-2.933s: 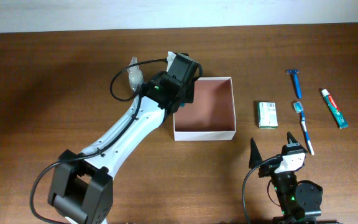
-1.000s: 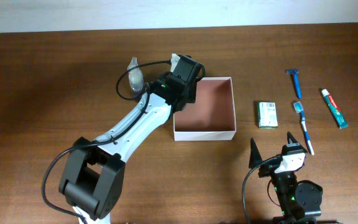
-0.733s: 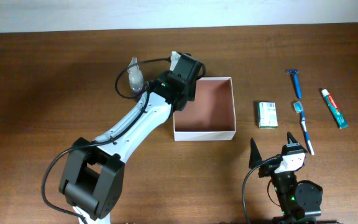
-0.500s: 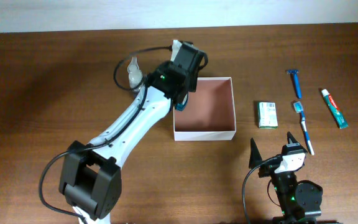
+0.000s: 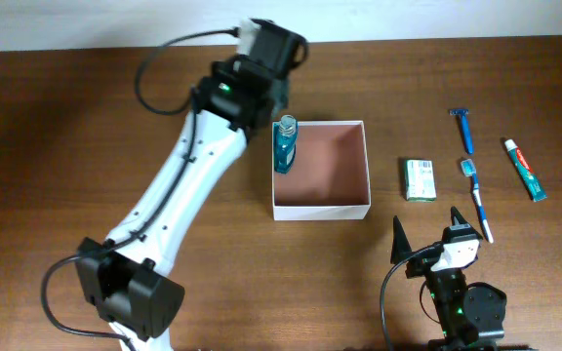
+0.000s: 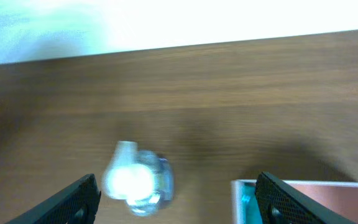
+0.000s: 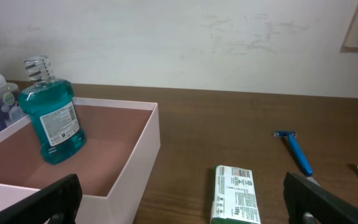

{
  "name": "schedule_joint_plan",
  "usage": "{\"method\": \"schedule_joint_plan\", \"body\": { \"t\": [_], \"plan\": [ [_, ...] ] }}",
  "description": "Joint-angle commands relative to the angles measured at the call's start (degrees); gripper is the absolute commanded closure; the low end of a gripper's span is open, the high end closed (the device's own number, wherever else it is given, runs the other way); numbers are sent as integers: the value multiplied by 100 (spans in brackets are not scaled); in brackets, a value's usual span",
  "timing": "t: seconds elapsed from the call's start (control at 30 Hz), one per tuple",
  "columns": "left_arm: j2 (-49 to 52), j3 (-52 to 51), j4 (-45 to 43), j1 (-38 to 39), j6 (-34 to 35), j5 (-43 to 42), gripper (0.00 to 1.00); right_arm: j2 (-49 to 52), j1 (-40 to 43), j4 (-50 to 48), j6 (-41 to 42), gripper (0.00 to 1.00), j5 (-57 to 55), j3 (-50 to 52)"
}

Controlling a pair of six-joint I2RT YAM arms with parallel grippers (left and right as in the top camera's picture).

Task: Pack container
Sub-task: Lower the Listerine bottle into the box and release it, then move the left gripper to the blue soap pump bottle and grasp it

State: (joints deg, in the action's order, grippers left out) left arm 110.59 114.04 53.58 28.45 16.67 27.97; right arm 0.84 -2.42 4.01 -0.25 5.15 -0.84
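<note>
Here, container (image 5: 321,208) open side up, square, bottle (image 5: 285,144) upright inside.

No wording can be read in any view. A white printed label (image 7: 61,126) is carried on the front of the blue-green bottle (image 7: 50,93) standing in a back corner of the box (image 7: 135,177), but its lines are too small to be made out. Print is also seen on the green-and-white packet (image 7: 235,194) lying on the table (image 5: 66,146) near the box, and on the red, white and green tube (image 5: 525,169) near the table's right edge. Neither can be deciphered.
</note>
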Motion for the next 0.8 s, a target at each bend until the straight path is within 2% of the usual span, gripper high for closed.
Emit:
{"method": "schedule_joint_plan", "body": {
  "t": [0.0, 0.1, 0.2, 0.33, 0.6, 0.77],
  "plan": [
    [-55, 59, 229, -369, 170, 142, 17, -63, -52, 0, -20, 1, -72, 52],
    [-55, 52, 544, -793, 455, -127, 17, -63, -52, 0, -20, 1, -72, 52],
    [-55, 42, 634, -1237, 446, -966, 17, -63, -52, 2, -22, 1, -72, 52],
    [-50, 39, 647, -1578, 48, -1827, 17, -63, -52, 0, -20, 1, -72, 52],
    [380, 39, 654, -1609, -494, -2249, 17, -63, -52, 0, -20, 1, -72, 52],
    [713, 39, 645, -1609, -525, -2326, 17, -63, -52, 2, -20, 1, -72, 52]
  ]
}}
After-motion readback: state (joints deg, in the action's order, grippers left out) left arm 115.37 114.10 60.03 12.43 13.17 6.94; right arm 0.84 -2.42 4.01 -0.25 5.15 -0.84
